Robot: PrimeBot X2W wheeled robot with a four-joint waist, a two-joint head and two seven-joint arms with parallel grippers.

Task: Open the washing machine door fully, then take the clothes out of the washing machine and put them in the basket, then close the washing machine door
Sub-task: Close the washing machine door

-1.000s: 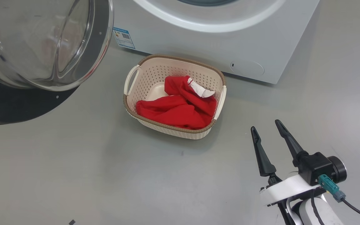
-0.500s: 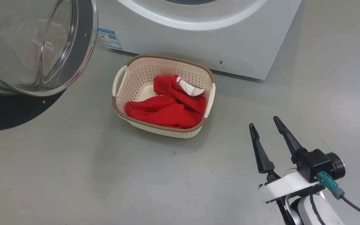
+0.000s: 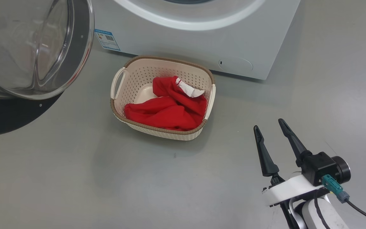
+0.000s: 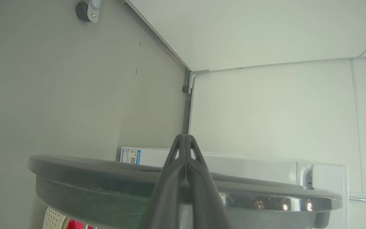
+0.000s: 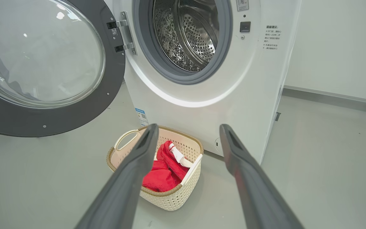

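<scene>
The washing machine door (image 3: 33,47) hangs open at the upper left, its glass bowl bulging toward me. It also stands swung wide in the right wrist view (image 5: 43,70). The white washing machine (image 3: 186,38) is behind the cream basket (image 3: 159,133). Its steel drum (image 5: 186,35) looks bare where I can see in. The red clothes (image 3: 167,108) lie bunched in the basket, white trim on top. My right gripper (image 3: 267,124) is open and empty, low and right of the basket. My left gripper (image 4: 184,137) is shut, its fingers crossing the door's dark rim (image 4: 91,178); contact is unclear.
Grey floor runs around the basket and in front of the machine. White wall panels (image 4: 265,111) and a small castor (image 4: 86,9) appear in the left wrist view. A blue label (image 3: 106,39) marks the machine's lower left corner.
The whole head view has slid left, so the camera has turned. Basket, clothes, door and machine keep their places relative to one another. My right gripper stays open, nearly still.
</scene>
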